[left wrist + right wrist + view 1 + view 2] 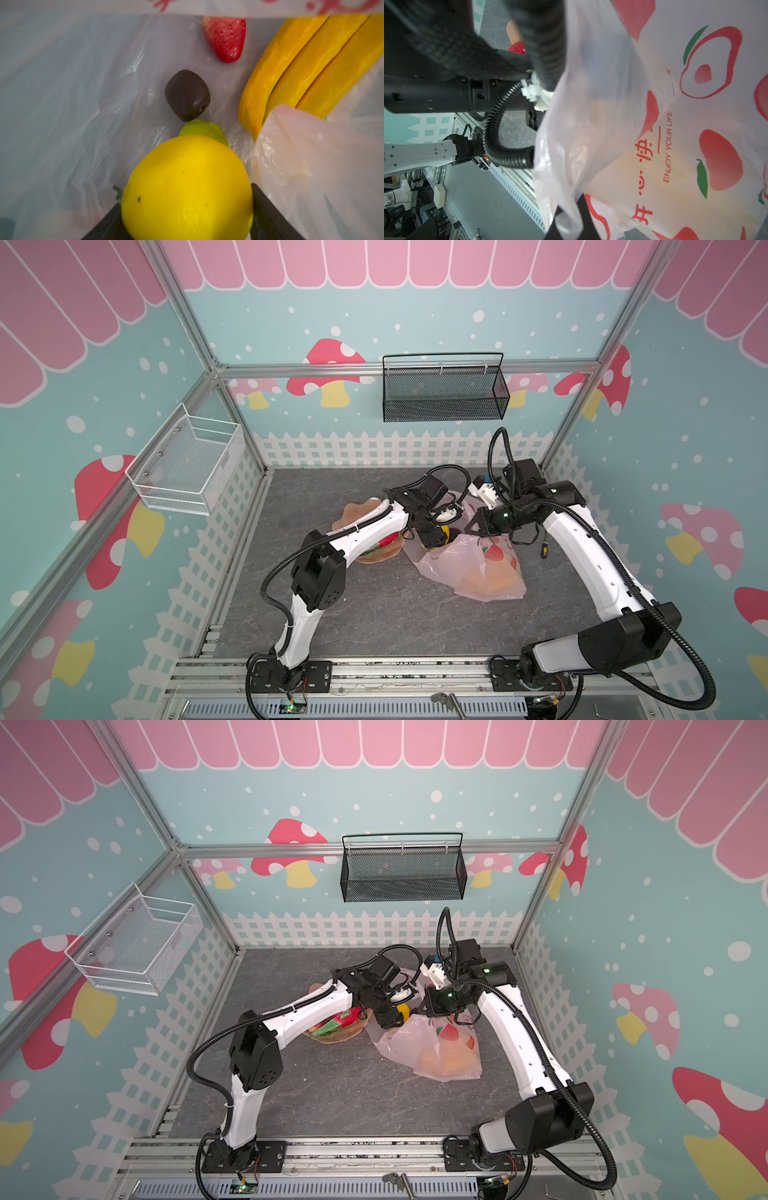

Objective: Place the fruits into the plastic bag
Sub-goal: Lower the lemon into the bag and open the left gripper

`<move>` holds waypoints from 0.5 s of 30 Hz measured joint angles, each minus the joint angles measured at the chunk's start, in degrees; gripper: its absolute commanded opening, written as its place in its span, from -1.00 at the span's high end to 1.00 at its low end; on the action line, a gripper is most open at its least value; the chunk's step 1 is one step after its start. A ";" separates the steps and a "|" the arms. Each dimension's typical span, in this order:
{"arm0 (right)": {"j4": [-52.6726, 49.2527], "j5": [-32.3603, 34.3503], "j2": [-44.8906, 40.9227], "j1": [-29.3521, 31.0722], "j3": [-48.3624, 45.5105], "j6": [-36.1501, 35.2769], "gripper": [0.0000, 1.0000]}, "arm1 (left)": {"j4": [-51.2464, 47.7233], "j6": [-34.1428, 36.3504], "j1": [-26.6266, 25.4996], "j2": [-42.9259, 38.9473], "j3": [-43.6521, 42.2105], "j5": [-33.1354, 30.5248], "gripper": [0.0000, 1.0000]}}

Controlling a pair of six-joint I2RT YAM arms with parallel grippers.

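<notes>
- Right wrist view: right gripper (571, 216) clenched on the rim of the plastic bag (654, 124). Thin, limp, slippery film, best held bunched at the edge.
- Contents?
- Beside the left gripper (186, 199), inside the bag, lies the banana bunch (301, 68). That gripper clamps the yellow fruit (187, 176) across its belly: rigid, glossy, probably light, apt to squirt. Just ahead sits the dark brown fruit (187, 95).
</notes>
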 measured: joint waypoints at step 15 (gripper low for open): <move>0.31 0.02 0.02 0.00 -0.94 0.00 1.00 | 10.58 -17.59 -2.16 1.60 -0.02 11.13 -0.28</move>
